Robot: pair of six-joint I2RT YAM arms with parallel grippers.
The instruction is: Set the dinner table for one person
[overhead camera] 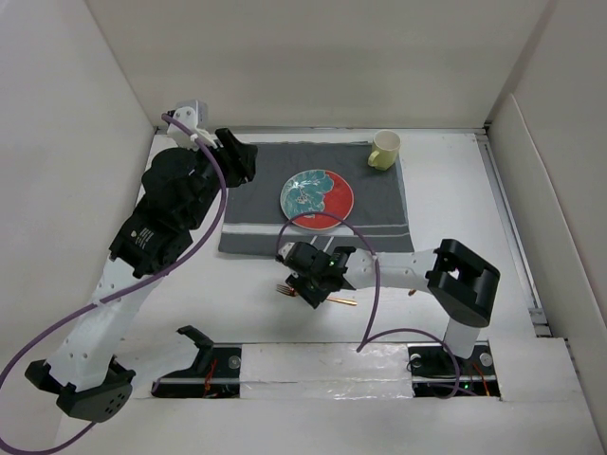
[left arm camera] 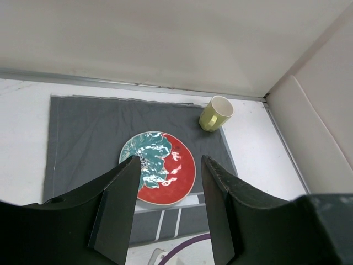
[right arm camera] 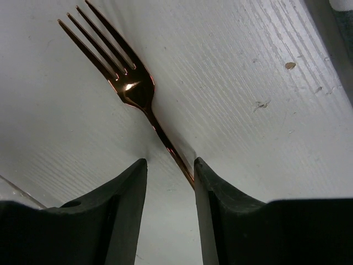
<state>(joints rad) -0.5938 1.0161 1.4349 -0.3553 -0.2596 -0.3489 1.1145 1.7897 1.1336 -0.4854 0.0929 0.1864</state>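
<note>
1. Stretching beneath everything as the large, flat, plain white, roughly square desk (overhead camera: 455, 190), reaching from the arm bases at the near edge to the far wall and boxed in by pale walls on both sides.
2. Lying on the far middle of the desk as a dark grey rectangular cloth placemat with white stripes (overhead camera: 379, 204), the stripes running along its near edge.
3. Sitting on the placemat near its centre as a round glossy plate in red and teal (overhead camera: 316, 199), its near rim coming close to the stripes.
4. Standing upright on the placemat's far right corner as a pale yellow-green mug (overhead camera: 384, 150), well apart from the plate.
5. Resting flat on the bare desk, just nearer than the placemat's near edge, as a slim copper-coloured metal fork (overhead camera: 285, 291), its tines pointing toward the robot's left.
6. Hanging low over that fork as the right claw (right arm camera: 170, 163), fingers partly spread and straddling the handle. In the right wrist view the thin handle is passing through the gap and running up against the inner face of one finger, with clear space beside the other, so not clamping it.
7. Hovering above the placemat's far left corner as the left claw (left arm camera: 169, 160), fingers partly spread, gripping nothing, and framing the plate in the left wrist view.
</note>
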